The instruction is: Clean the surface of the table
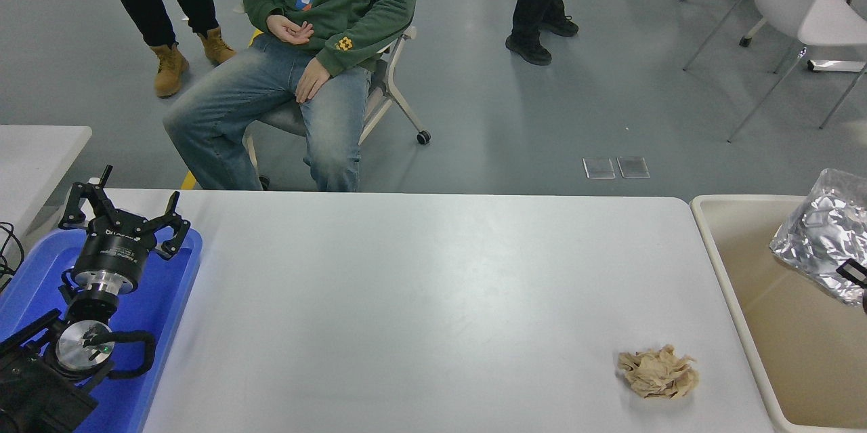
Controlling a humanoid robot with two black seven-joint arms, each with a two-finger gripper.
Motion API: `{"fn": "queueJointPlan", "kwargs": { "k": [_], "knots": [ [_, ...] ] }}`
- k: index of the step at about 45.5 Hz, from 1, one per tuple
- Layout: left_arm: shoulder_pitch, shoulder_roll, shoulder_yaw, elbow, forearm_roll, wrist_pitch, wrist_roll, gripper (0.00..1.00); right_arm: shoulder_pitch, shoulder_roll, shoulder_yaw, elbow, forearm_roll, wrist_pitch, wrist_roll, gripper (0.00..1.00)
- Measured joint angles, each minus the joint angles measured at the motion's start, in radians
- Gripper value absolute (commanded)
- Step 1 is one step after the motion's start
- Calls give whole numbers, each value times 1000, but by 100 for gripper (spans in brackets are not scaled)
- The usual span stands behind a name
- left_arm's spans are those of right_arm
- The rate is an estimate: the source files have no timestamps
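My right gripper (pixel 855 275) at the right edge pinched a foil bag (pixel 821 240) over the bin (pixel 738 297). My left gripper (pixel 125 216), jaws spread and empty, hung over a tray (pixel 166 297). The desk (pixel 420 297) carried a paper wad (pixel 658 372).

The setting was an indoor robotics test area of lab or office type. The floor (pixel 474 114) was smooth grey with flush metal outlet plates (pixel 616 167). Wheeled office chairs (pixel 806 6) stood about. A seated person (pixel 305 47) wore a lanyard badge. A robot arm (pixel 101 270) was mounted beside a white table (pixel 420 297).
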Motion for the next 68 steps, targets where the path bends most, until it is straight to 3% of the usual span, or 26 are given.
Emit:
{"fn": "queueJointPlan", "kwargs": {
  "k": [3,24,30,40,46,52,68],
  "knots": [
    [0,0,0,0,0,0,0,100,-6,3,1,0,1,-2,-5,11],
    [0,0,0,0,0,0,0,100,-24,29,3,0,1,-6,-19,12],
    [0,0,0,0,0,0,0,100,-26,34,3,0,1,-7,-21,34],
    [0,0,0,0,0,0,0,100,-23,36,5,0,1,-10,-21,53],
    [0,0,0,0,0,0,0,100,-20,35,6,0,1,-12,-20,70],
    [0,0,0,0,0,0,0,100,-15,35,20,1,3,-14,-19,97],
    [0,0,0,0,0,0,0,100,19,30,165,17,8,0,-13,98]
  ]
}}
